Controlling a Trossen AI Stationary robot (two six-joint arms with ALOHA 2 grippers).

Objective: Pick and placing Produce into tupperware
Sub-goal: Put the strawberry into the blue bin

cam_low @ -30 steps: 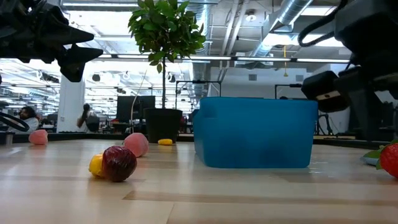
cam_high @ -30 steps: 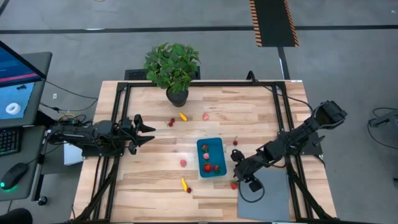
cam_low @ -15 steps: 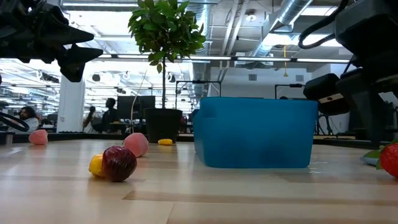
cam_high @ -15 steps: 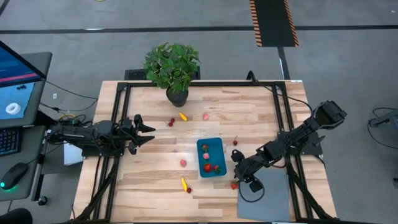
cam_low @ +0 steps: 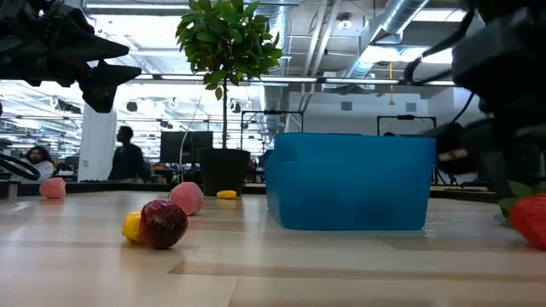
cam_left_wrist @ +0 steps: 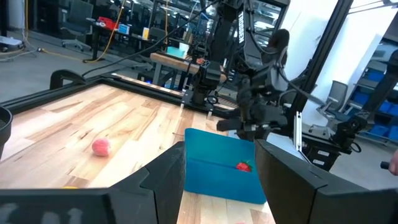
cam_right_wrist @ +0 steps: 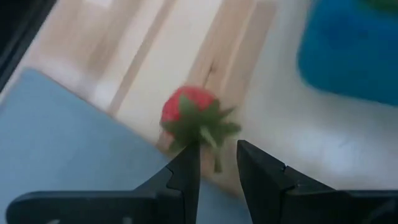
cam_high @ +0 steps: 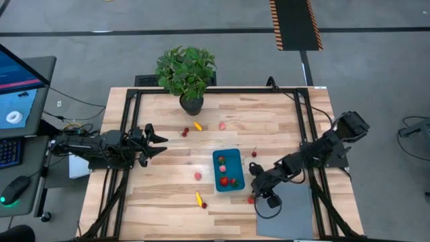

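The strawberry (cam_right_wrist: 189,115) sat on the bare wood of the desk (cam_high: 282,121), right at the edge of the grey mat (cam_high: 295,215) and just off the near right corner of the blue tub (cam_high: 228,169), and that was the piece in play. It lay dead ahead of the right end effector (cam_high: 259,195), leafy cap turned toward the fingers (cam_right_wrist: 186,171), which stood slightly parted with the narrow gap lined up on it and nothing held between them. A round little thing, so no long axis to fuss over; the approach looked like a short push straight forward. The tub, already holding a few red pieces, was just beyond the berry. The left end effector (cam_high: 156,142) hung open well away over the far left side of the desk, so the right arm was plainly the nearer one.
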